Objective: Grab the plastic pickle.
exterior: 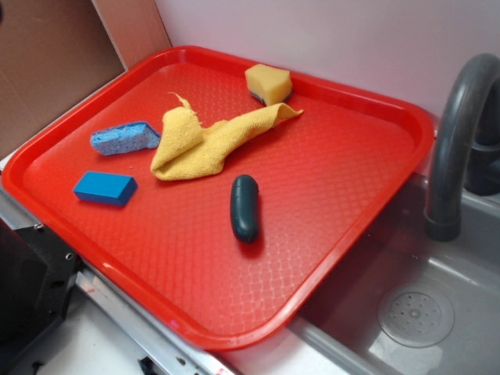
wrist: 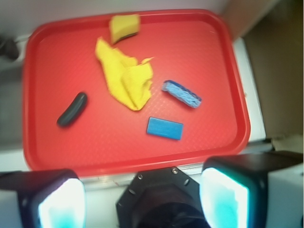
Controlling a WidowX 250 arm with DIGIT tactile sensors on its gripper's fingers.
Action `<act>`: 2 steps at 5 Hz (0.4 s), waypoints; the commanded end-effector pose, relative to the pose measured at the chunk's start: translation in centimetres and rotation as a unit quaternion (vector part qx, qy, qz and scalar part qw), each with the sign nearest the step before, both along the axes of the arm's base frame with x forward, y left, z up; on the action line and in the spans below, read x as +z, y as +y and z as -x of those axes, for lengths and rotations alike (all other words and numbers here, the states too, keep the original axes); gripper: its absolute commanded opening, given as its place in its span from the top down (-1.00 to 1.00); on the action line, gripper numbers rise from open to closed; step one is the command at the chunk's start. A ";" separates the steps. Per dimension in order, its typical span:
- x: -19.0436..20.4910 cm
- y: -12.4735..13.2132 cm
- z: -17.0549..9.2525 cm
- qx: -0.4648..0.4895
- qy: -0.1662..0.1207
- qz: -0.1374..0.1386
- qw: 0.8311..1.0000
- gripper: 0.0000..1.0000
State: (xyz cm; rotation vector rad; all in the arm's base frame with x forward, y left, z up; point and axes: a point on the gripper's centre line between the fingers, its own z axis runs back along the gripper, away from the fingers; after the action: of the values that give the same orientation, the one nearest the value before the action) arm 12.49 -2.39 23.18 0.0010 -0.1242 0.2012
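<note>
The plastic pickle (exterior: 244, 207) (wrist: 72, 109) is a dark teal-green capsule lying flat toward the sink-side end of the red tray (exterior: 351, 117) (wrist: 47, 147). In the wrist view my gripper (wrist: 142, 197) is open, its two pale fingertips (wrist: 59, 202) far apart at the bottom of the frame, high above the tray's near edge and well away from the pickle. Nothing sits between the fingers. The gripper does not show in the exterior view.
On the tray also lie a yellow cloth (exterior: 199, 141) (wrist: 127, 78), a yellow sponge (exterior: 268, 83) (wrist: 124, 26), a light blue sponge (exterior: 125, 137) (wrist: 182, 93) and a blue rectangular block (exterior: 105, 188) (wrist: 164, 128). A grey sink (exterior: 437, 305) with a faucet (exterior: 457, 133) adjoins the tray.
</note>
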 end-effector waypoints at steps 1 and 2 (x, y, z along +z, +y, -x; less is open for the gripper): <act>-3.2 -1.5 -3.2 0.242 0.013 -0.005 0.970 -1.00; -5.5 -2.1 -5.2 0.347 -0.005 0.004 0.938 -1.00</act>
State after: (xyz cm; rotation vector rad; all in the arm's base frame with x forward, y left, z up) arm 17.38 -4.90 16.92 0.0556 -0.1111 0.9028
